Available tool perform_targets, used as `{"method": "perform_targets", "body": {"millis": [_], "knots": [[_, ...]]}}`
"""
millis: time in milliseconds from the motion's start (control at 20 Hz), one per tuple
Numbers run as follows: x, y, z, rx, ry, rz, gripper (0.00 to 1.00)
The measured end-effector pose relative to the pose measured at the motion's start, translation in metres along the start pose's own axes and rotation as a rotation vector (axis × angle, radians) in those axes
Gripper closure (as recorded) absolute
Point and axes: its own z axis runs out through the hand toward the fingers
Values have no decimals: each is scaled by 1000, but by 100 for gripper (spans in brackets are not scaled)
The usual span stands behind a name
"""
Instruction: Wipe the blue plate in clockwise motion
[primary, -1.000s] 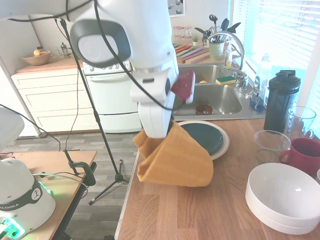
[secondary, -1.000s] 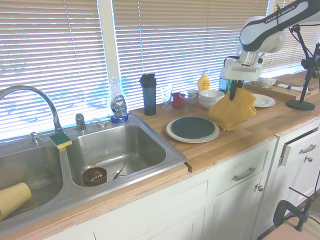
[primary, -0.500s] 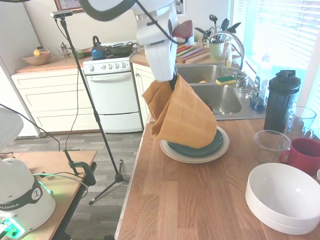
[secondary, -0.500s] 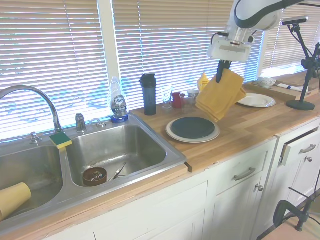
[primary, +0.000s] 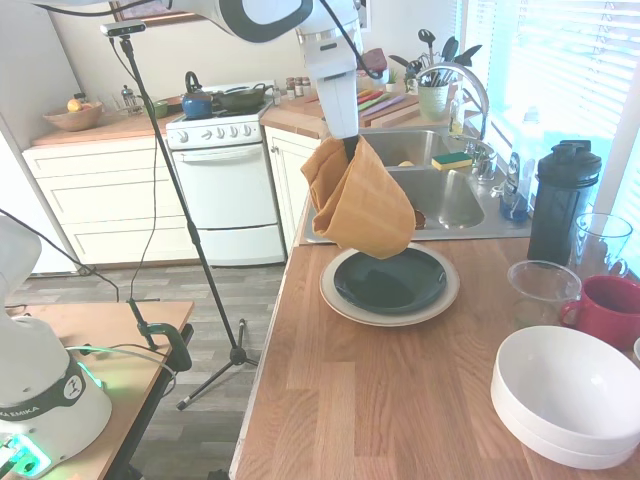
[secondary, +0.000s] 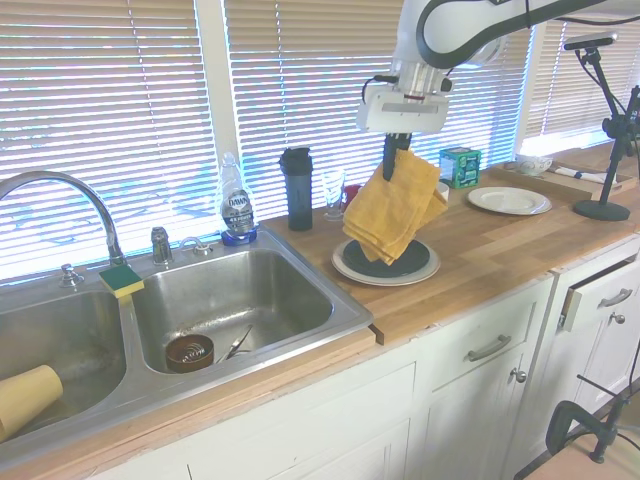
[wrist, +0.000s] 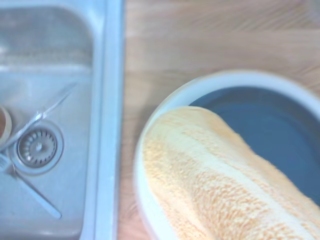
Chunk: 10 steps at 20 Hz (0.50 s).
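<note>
Pinched at its top edge by the gripper (secondary: 391, 150), the mustard cloth (secondary: 392, 212) hangs free, ready for wiping. Its lower folds dangle over the blue plate (primary: 391, 279), which sits inside a cream plate (primary: 447, 293) on the counter (primary: 400, 400) near the sink (secondary: 230, 300).

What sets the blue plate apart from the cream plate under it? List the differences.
Colour: the blue plate is dark, glossy teal; the cream plate is off-white.
Size: the blue plate is smaller, so the cream plate shows only as a ring around it.
Position: the blue plate rests on top of the cream plate, which sits directly on the wooden counter.
Both are round, flat and lie below the yellow cloth hanging from the pincer.
</note>
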Motion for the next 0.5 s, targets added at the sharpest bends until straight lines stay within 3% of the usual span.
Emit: {"method": "perform_targets", "body": {"millis": [250, 500], "knots": [[13, 3, 34, -51, -21, 19, 100], [38, 35, 79, -118, -24, 65, 100]]}}
